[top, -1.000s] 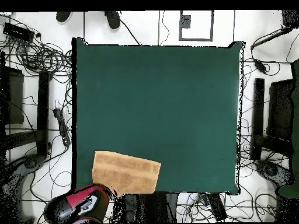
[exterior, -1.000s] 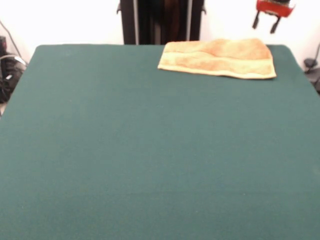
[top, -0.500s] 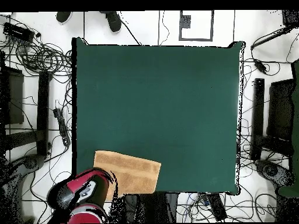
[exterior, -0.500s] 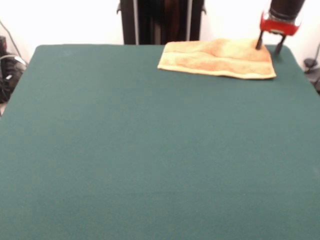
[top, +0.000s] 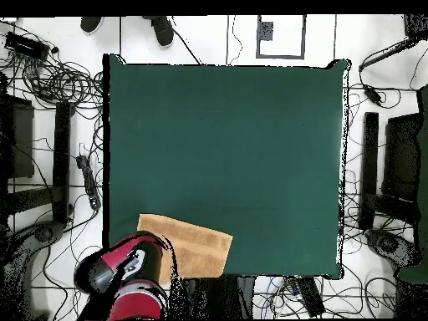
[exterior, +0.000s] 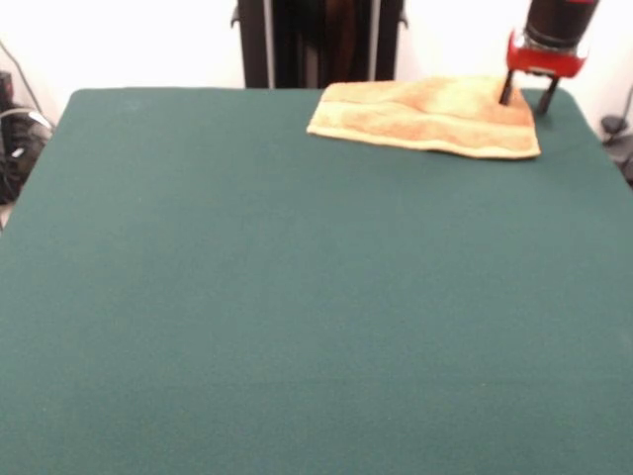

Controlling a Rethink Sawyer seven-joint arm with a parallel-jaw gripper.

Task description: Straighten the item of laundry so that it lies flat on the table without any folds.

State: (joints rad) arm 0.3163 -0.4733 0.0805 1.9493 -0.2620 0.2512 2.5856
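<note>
Lowering open jaws, we see our gripper (exterior: 524, 97) now straddling the folded towel (exterior: 425, 117)'s corner, dragging it slightly.

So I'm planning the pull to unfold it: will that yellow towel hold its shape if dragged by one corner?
Probably not. The towel lies folded with wavy edges, so it looks limp and would likely drape and trail. It looks thin and light, so the open gripper at its corner may slide it across the felt-like table rather than unfold it.

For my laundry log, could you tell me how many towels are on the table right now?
1: a folded yellow-orange towel at a corner of the green table, on the robot's side, with the open gripper at its end.
</note>
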